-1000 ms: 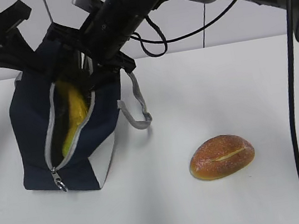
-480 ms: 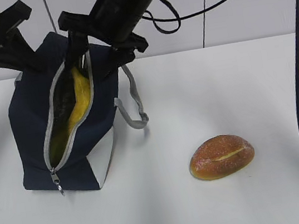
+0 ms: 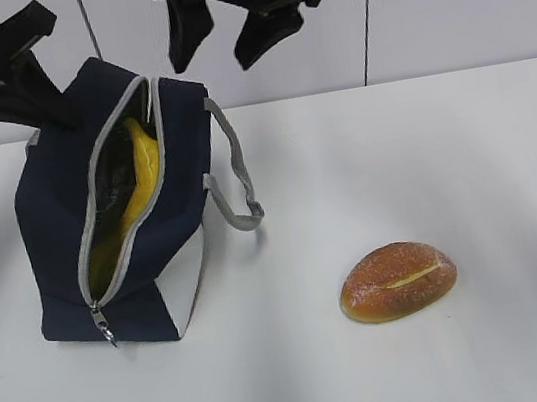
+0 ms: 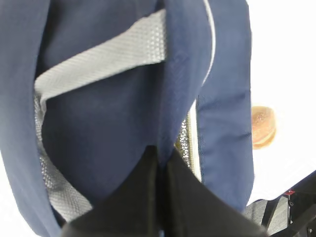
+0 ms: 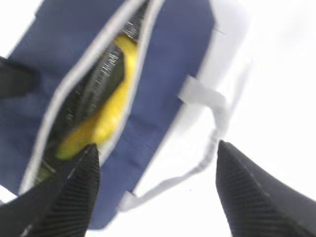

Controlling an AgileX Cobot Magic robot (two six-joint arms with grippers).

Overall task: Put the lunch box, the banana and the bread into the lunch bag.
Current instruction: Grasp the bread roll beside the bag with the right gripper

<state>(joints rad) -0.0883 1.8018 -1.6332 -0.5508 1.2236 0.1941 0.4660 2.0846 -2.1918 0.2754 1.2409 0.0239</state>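
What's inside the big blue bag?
Through the open zipper of the boxy navy-blue fabric lunch bag a curved yellow banana shows against dark lining. A dark greyish box-like object beside it is partly hidden by the bag's walls.

A white table (image 3: 425,370) fills the lower part of the exterior view, its surface matte and smooth, with soft grey shadows near its left edge and along its front edge. Behind its far edge rises a pale wall (image 3: 461,0) split by 2 thin dark vertical seams (image 3: 361,15). In the left wrist view, past the table's edge, a dark frame piece (image 4: 276,210) with a small red spot shows, too blurred to identify.
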